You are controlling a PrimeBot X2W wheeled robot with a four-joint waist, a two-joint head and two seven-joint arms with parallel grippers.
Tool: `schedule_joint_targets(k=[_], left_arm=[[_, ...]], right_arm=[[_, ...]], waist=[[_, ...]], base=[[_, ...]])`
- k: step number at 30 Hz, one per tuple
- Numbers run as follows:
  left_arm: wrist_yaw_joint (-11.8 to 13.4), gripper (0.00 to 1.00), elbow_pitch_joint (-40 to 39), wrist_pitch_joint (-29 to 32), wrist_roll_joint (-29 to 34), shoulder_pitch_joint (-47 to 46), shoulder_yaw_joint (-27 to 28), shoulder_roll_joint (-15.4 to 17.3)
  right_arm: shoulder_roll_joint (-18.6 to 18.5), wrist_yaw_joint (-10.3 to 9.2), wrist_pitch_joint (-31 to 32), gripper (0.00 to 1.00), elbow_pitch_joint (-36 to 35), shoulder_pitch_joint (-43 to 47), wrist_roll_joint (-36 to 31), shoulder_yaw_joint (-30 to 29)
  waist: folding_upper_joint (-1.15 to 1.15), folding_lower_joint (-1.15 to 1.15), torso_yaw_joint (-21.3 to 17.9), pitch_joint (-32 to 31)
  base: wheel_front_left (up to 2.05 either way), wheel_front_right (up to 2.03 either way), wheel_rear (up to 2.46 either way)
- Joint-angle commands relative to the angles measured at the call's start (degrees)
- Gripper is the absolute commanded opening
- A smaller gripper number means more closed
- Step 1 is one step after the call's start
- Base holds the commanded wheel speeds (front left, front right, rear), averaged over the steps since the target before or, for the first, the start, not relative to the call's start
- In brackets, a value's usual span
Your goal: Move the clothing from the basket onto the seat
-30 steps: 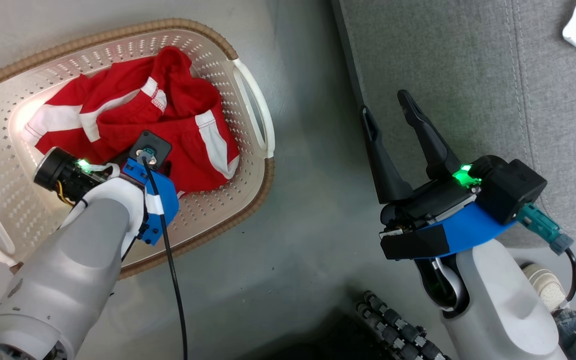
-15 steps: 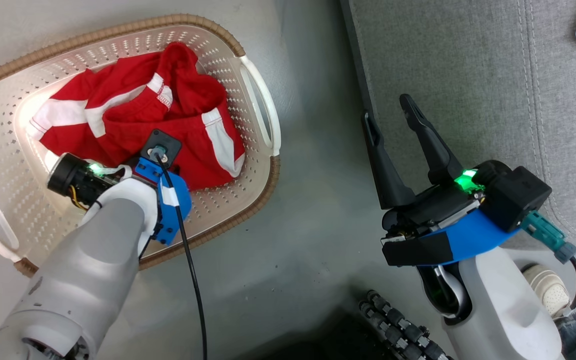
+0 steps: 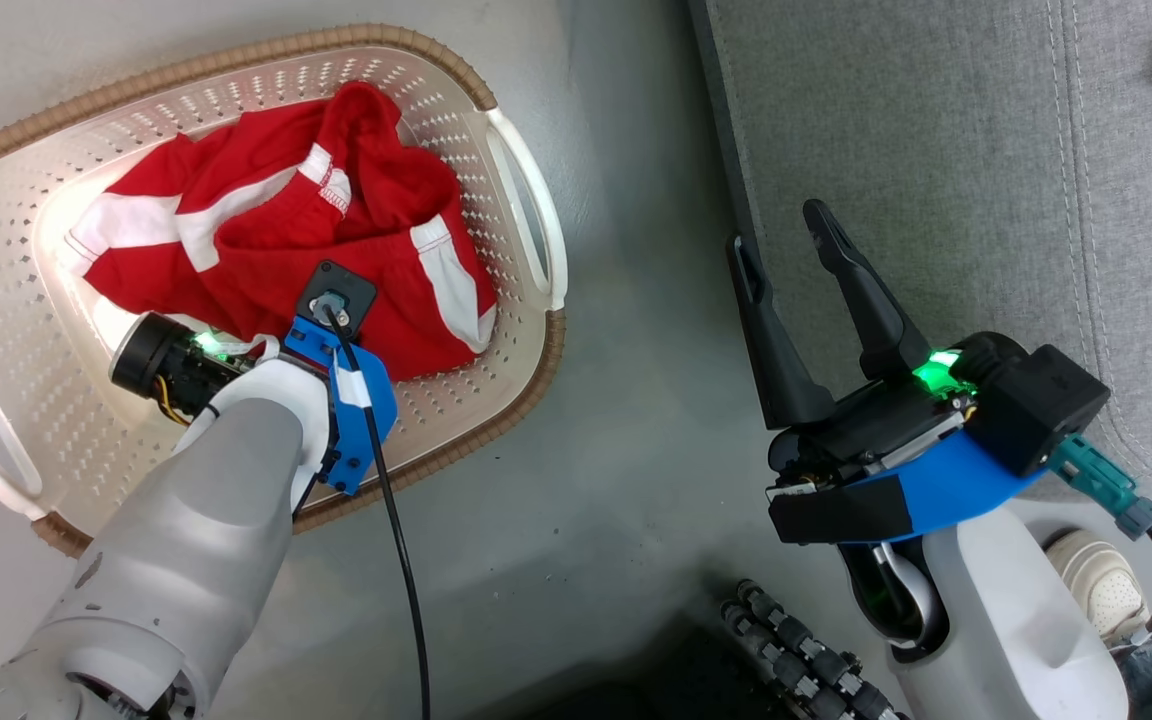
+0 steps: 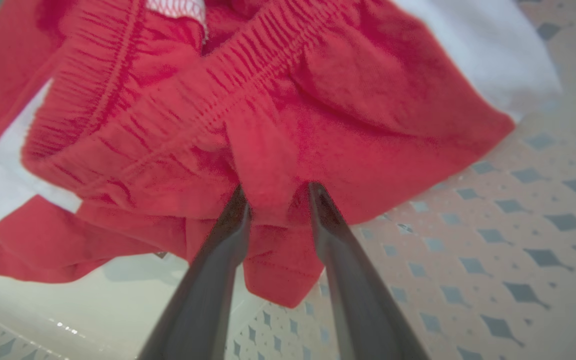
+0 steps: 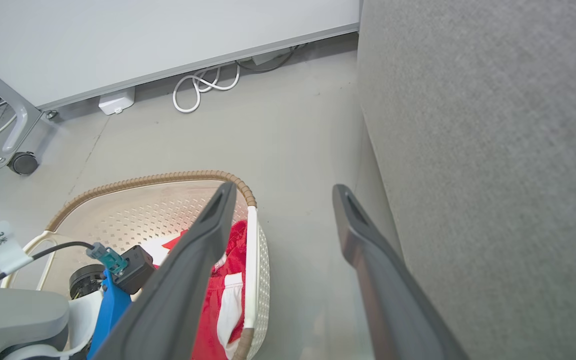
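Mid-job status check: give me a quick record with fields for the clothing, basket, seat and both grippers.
clothing: red with white panels, bunched inside the basket
basket: on the floor, to the left of the seat
seat: grey upholstery with a visible seam
left gripper: down in the basket, jaws either side of a fold of red fabric; firmness of grip cannot be told
right gripper: jaws wide open, holding nothing, at the seat's edge
progress: clothing not yet lifted out
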Motion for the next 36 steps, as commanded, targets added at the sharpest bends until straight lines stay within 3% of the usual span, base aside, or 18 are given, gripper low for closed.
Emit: schedule_joint_targets(k=[1,24,36], left_arm=[[-0.2,0.0,0.2,0.0,0.1,-1.0,0.0,0.0],[-0.8,0.0,1.2,-2.9,-1.3,-2.1,-0.7,0.4],[-1.6,0.0,0.9,-8.0,-3.6,3.4,-0.3,-3.7]], right_arm=[[0.1,0.03,0.3,1.0,-0.4,0.4,0.1,-0.1],[0.1,0.03,0.3,1.0,0.6,-2.2,0.0,0.8],[0.0,0.02,2.6,1.0,4.1,-1.3,-2.9,-1.7]], waist=[[0.0,0.0,0.0,0.0],[0.0,0.0,0.3,-1.2],[0.0,0.0,7.4,-14.5]], base=[[0.0,0.0,0.0],[0.0,0.0,0.0],[0.0,0.0,0.0]])
